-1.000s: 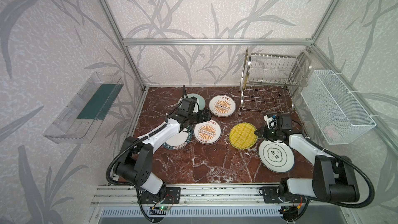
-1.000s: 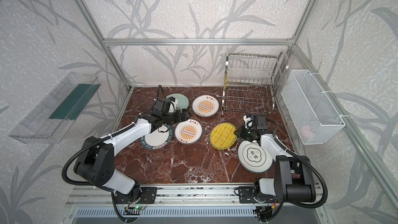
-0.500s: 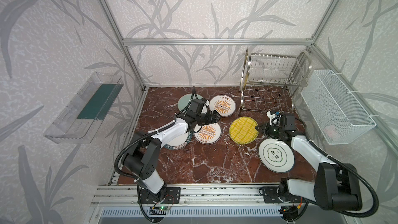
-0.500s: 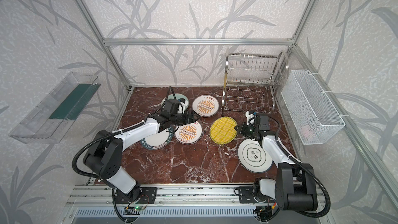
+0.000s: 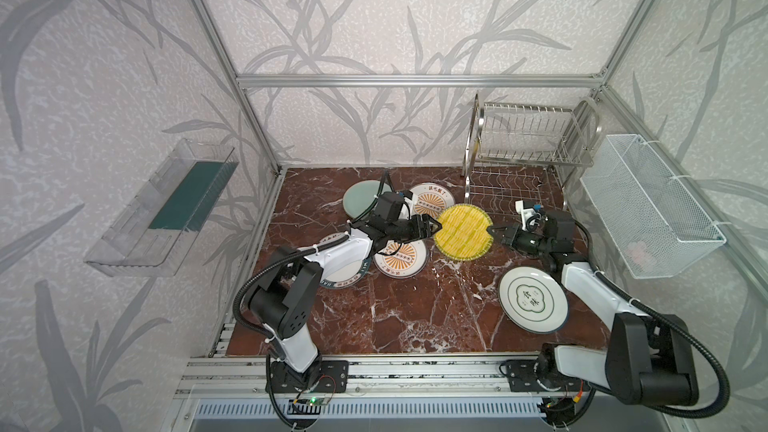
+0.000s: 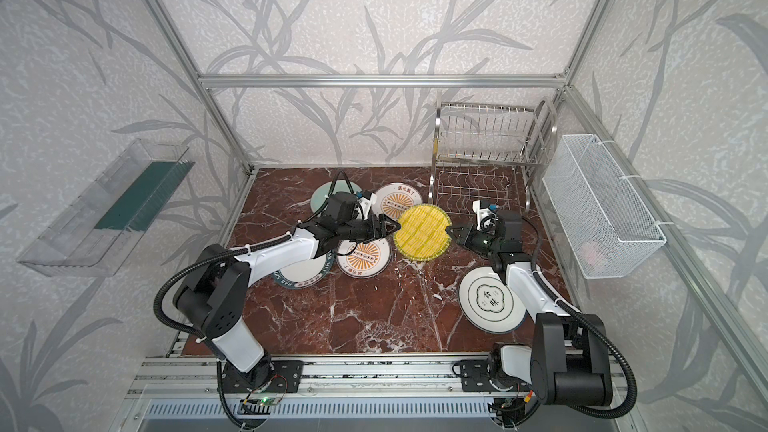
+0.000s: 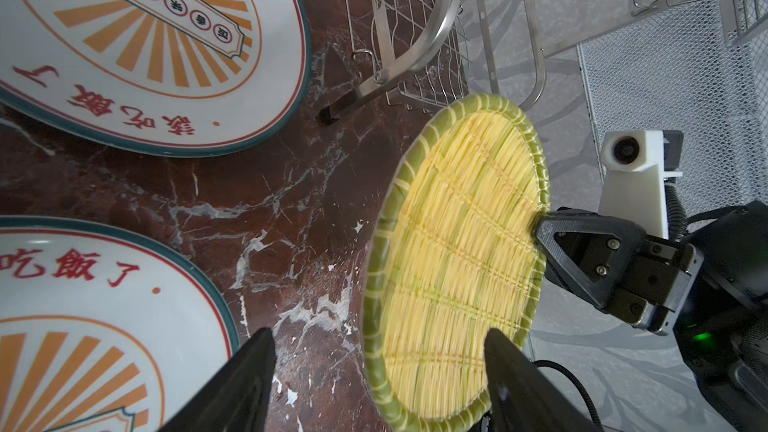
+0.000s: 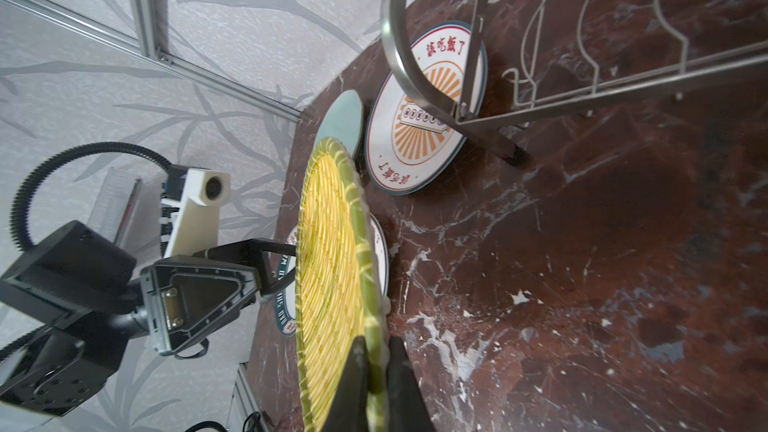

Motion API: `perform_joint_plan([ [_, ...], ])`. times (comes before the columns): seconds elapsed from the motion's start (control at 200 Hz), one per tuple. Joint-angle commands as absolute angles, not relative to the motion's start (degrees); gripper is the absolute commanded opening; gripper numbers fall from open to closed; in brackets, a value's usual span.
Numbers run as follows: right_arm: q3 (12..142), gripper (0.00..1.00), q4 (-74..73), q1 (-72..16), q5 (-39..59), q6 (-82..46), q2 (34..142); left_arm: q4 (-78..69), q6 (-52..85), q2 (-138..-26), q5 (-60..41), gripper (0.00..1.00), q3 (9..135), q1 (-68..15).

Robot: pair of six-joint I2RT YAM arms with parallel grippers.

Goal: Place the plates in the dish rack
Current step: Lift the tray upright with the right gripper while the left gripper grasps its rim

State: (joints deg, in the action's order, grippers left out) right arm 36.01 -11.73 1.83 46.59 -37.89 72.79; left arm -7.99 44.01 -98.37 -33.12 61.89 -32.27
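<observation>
Three leaf-papered walls (image 5: 415, 14), one marble table (image 5: 407, 326); one rack (image 5: 528, 147) back right. Six plates (image 5: 532, 299): five lying flat; yellow plate (image 5: 463, 232) aloft, tilted. Right gripper (image 5: 490, 230) clamped on its rim; left gripper (image 5: 436, 227) apart, probably not touching.

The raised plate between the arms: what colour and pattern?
The plate: yellow basket-weave, green banded rim; left wrist view shows it best.
</observation>
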Motion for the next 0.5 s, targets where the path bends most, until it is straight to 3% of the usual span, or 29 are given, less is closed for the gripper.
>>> perform_joint_plan([
  [0.0,35.1,0.0,-21.8,2.0,52.3,-42.2,73.1,-12.6,45.6,-99.1,-36.3,0.76,63.6,-32.8],
  [0.1,34.9,0.0,-24.3,2.0,53.4,-43.4,73.6,-15.1,46.6,-99.1,-37.3,0.72,63.1,-33.0],
  [0.29,35.0,0.0,-24.1,1.8,53.0,-43.2,73.3,-16.2,46.4,-99.1,-37.7,0.38,63.3,-33.4],
  [0.495,34.7,0.0,-23.4,1.6,52.3,-42.7,73.3,-15.8,46.1,-99.0,-37.6,0.27,63.4,-33.4],
])
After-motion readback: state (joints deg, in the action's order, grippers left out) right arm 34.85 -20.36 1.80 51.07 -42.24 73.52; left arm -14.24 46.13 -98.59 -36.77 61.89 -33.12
